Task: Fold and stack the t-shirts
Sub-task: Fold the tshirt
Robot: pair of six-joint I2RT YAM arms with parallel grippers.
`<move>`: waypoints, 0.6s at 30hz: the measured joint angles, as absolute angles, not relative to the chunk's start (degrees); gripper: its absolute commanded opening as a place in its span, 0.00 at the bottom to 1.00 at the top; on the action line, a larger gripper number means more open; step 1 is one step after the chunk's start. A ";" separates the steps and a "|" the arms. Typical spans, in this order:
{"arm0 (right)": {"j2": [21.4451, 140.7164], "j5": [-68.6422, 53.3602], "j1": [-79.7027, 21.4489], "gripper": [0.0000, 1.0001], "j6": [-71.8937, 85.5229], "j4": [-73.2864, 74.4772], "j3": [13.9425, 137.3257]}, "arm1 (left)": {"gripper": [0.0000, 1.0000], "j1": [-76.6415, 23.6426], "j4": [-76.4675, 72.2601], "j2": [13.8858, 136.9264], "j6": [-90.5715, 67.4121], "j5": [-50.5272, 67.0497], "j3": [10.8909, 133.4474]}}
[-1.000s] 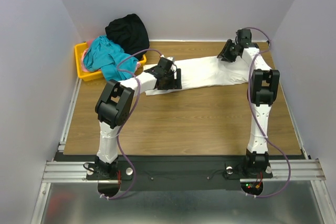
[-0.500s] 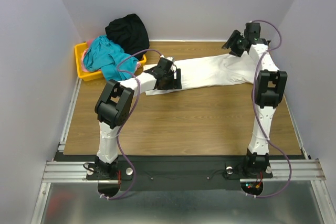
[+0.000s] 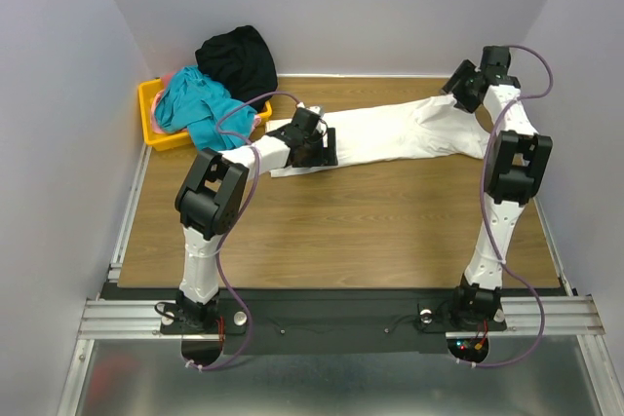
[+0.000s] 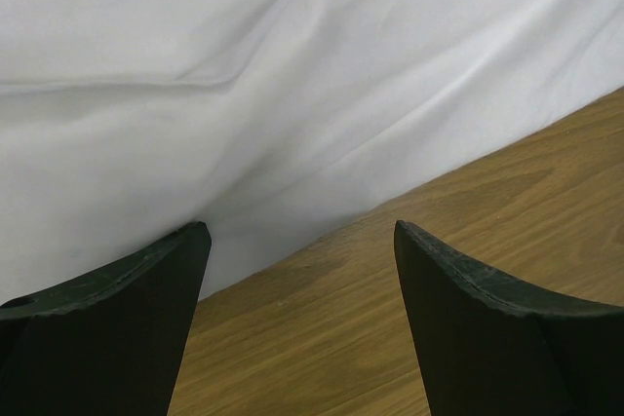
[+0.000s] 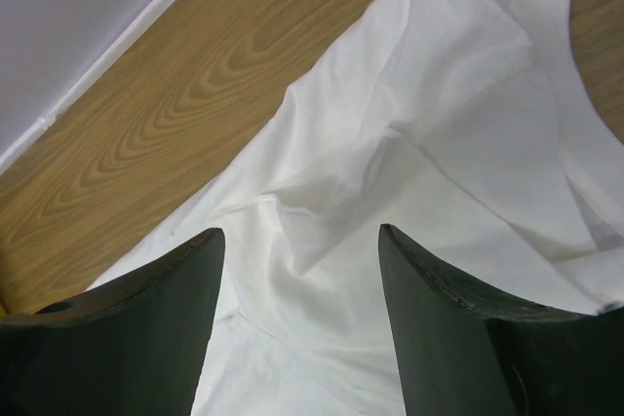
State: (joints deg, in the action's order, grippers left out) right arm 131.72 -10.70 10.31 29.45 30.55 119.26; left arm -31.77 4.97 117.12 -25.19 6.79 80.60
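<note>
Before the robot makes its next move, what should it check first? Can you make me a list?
1. Left gripper open and holding nothing: ok. Its jaws stand apart at the near edge of the white t-shirt.
2. Right gripper open and holding nothing: ok. It hangs above the shirt's other end.
3. White t-shirt smooth enough to fold: not ok. It is stretched long across the table, wrinkled and not folded.
4. Other shirts out of the way: ok. The teal shirt, black shirt and pink shirt are heaped at the yellow bin, apart from the white one.
5. Which side of the white t-shirt faces up: cannot tell.
</note>
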 measured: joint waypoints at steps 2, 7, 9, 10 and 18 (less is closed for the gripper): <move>132.68 -10.74 9.98 0.71 29.82 30.59 120.01 | 0.89 -31.77 4.64 116.99 -25.21 6.79 80.29; 136.73 -11.38 9.26 0.73 30.74 30.44 122.87 | 0.89 -31.77 3.90 116.68 -25.50 6.79 79.61; 137.78 -11.40 9.28 0.73 31.14 30.46 123.17 | 0.89 -31.77 3.88 116.60 -25.58 6.79 79.57; 138.28 -11.42 9.30 0.73 31.24 30.50 123.35 | 0.89 -31.77 3.90 116.60 -25.58 6.79 79.57; 143.41 -13.47 9.30 0.74 32.71 30.92 129.16 | 0.89 -31.77 3.95 116.60 -25.65 6.66 79.57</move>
State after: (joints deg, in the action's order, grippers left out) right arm 143.41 -13.47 9.30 32.71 30.92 129.16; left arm -31.77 3.95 116.60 -25.65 6.66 79.57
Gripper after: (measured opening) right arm 0.736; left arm 0.892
